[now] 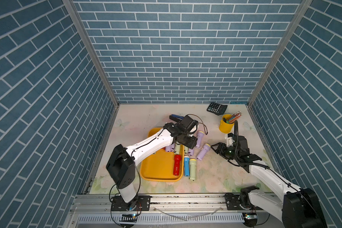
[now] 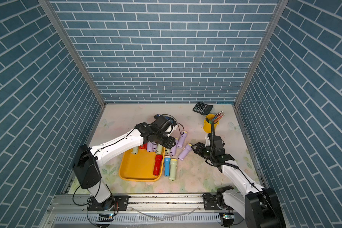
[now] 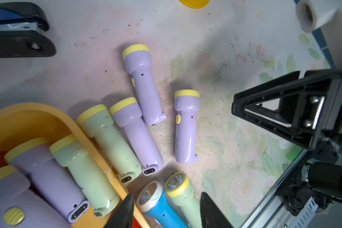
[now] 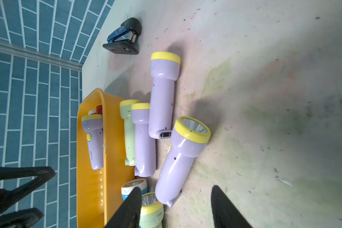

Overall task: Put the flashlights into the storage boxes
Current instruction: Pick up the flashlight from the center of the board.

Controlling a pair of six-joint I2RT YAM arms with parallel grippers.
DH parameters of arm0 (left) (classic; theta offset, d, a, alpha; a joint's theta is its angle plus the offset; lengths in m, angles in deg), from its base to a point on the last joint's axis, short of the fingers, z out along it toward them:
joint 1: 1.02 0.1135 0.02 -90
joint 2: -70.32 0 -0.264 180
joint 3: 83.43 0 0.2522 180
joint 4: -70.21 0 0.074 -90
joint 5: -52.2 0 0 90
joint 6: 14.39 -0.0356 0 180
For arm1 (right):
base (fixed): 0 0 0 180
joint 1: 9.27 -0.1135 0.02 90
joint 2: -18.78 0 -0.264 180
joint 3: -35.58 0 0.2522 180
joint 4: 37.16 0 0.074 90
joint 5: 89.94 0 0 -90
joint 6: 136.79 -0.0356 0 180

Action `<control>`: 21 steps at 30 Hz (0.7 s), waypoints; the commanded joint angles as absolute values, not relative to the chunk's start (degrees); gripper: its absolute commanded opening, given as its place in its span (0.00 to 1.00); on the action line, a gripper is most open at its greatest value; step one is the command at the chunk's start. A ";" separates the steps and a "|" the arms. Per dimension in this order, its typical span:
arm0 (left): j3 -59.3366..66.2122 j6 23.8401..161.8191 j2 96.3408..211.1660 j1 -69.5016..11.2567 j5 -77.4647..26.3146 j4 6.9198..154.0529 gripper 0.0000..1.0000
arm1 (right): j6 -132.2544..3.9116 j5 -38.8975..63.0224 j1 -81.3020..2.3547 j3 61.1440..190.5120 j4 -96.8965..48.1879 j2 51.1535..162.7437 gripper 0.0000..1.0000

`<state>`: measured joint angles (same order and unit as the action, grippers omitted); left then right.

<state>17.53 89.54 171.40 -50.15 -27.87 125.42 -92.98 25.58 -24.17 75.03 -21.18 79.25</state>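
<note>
**Both jaws empty, torches part in the tray, part on the desk**

I'm looking down on the floral desk (image 1: 146,114) with both arms reaching in. My left arm (image 1: 152,142) stretches across the yellow-orange tray (image 1: 156,173). The left jaws stand apart, holding nothing, above the tray's rim by the blue torch (image 3: 162,209). My right arm (image 1: 265,173) comes from the other side. The right jaws are likewise apart and empty, just beside the yellow head of a lilac torch (image 1: 203,151).

The tray is shallow and round-cornered, with a raised rim. A red torch (image 1: 177,164) lies inside along the wall nearer the right arm. At the far end sits a cluster of lilac, pale green and red ones, partly hidden by the arm.

Just outside the rim on the desk lie the white-headed blue one, a pale green torch (image 1: 192,169) next to it, and a green and lilac pair (image 3: 111,138) touching. Another lilac one (image 1: 199,139) lies loose beyond. All are short, chunky, glossy plastic.
</note>
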 commanded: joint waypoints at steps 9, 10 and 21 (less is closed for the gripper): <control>31.08 87.26 186.83 -54.75 -28.37 134.03 0.55 | -93.28 32.23 -17.77 69.13 -19.88 71.94 0.58; 32.07 86.96 187.95 -55.10 -28.15 134.44 0.55 | -93.32 32.32 -17.50 68.76 -19.60 71.12 0.58; 37.29 87.30 196.12 -56.78 -27.45 135.94 0.55 | -93.72 32.23 -16.42 66.75 -17.39 65.95 0.58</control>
